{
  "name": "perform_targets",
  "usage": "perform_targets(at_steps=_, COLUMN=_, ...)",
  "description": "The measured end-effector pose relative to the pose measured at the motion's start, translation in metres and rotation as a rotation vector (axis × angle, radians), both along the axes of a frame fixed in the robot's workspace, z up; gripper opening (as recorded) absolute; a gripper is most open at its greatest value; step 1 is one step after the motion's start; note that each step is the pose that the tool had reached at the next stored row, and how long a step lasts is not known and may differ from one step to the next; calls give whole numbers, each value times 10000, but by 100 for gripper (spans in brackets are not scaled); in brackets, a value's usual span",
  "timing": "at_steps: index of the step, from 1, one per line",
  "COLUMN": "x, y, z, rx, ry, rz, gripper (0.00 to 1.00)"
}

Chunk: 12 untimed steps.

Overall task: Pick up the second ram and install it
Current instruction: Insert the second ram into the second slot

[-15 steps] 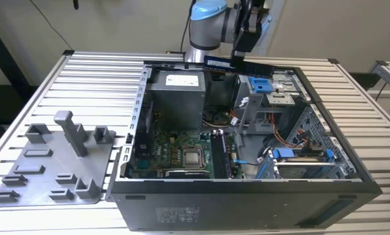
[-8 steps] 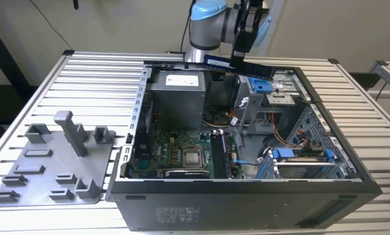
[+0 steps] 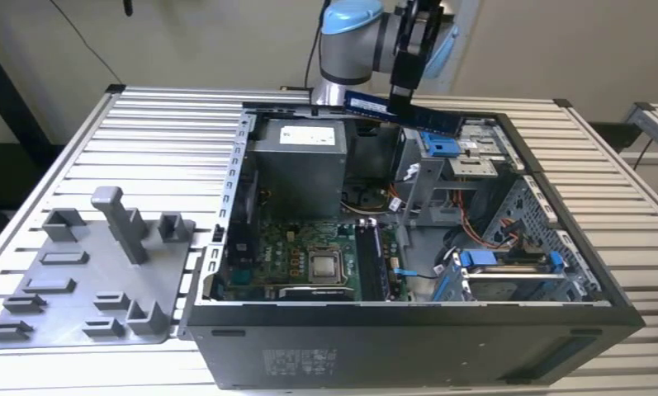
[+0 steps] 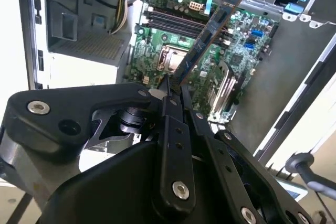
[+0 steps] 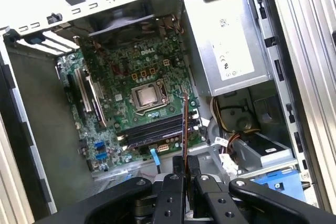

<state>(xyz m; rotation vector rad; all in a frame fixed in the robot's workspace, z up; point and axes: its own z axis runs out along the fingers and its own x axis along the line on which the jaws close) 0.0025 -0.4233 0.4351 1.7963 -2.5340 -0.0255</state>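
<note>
My gripper (image 3: 401,92) hangs above the far side of the open computer case (image 3: 417,338), shut on the second ram (image 3: 404,110), a thin dark strip held at a tilt, its right end lower, in the exterior view. In the second wrist view the second ram (image 4: 207,35) sticks out from the closed fingertips (image 4: 169,95) over the green motherboard (image 4: 157,40). It appears edge-on as the second ram (image 5: 185,124) in the first wrist view, above the long dark memory slots (image 5: 157,129) beside the silver CPU (image 5: 147,97). The ram is well above the board, touching nothing.
A silver power supply (image 3: 298,161) fills the case's far left corner. Blue drive brackets (image 3: 505,260) and a metal drive cage (image 3: 466,165) stand on the exterior view's right. A grey fixture tray (image 3: 97,272) lies on the slatted table (image 3: 153,132) to the left.
</note>
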Motion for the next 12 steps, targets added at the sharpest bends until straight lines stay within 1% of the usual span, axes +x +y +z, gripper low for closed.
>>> perform_targets(at_steps=12, x=0, y=0, z=-9, rx=-12, ry=0, rz=-1195, gripper=14)
